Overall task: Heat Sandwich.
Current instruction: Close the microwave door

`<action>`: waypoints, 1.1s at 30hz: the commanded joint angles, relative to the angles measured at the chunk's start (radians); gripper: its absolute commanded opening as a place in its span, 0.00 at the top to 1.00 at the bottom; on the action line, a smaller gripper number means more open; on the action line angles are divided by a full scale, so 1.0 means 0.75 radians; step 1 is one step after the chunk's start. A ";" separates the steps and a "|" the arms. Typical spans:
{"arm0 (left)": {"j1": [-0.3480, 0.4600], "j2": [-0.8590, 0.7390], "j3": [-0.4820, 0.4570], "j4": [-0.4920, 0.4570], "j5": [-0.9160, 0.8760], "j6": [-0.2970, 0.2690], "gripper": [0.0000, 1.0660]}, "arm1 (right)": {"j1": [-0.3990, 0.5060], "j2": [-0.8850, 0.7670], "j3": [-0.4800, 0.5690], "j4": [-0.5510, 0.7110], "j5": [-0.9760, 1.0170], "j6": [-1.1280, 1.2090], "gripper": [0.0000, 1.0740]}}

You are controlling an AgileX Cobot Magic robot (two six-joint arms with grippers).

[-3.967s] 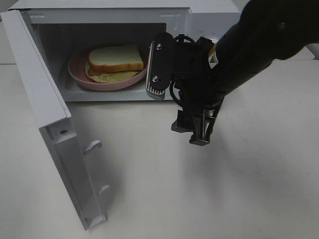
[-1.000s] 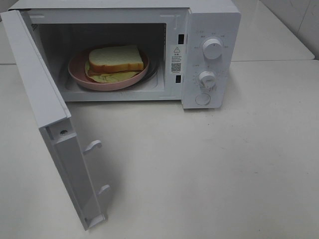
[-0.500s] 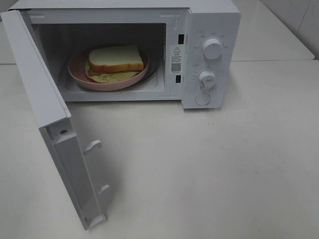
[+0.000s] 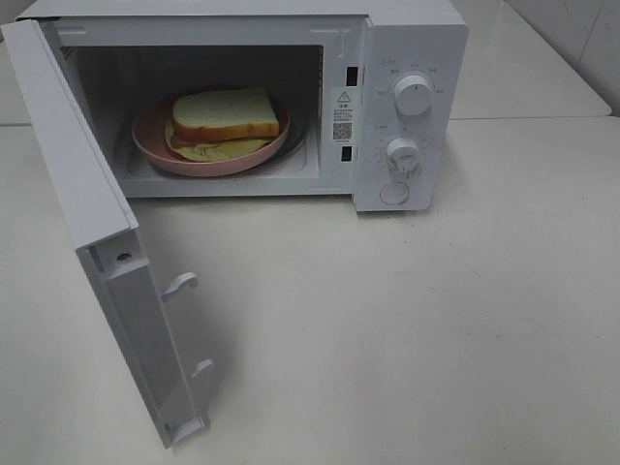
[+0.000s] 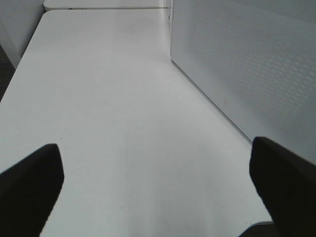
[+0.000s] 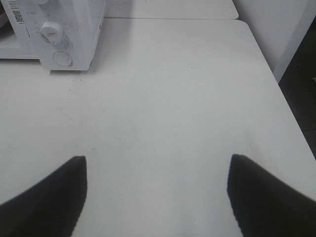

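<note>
White table (image 4: 436, 320) (faintly scuffed) bears microwave (image 4: 415, 39) with sandwich (image 4: 228, 113) inside

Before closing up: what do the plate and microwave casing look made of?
Plate: smooth, evenly pink with a soft sheen, likely plastic or glazed ceramic; cannot tell which. Microwave casing: flat white satin panels, probably painted metal, though plastic is possible.

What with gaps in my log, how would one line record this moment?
sandwich on plate in microwave; door open; left gripper open; right gripper open
</note>
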 commanded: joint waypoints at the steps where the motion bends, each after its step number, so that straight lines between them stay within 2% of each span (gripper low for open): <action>1: 0.001 -0.029 0.003 -0.007 -0.017 -0.013 0.08 | -0.009 -0.037 0.001 -0.003 -0.013 0.009 0.30; 33: 0.001 -0.029 0.003 -0.009 -0.017 -0.013 0.08 | -0.009 -0.037 0.001 -0.004 -0.013 0.009 0.30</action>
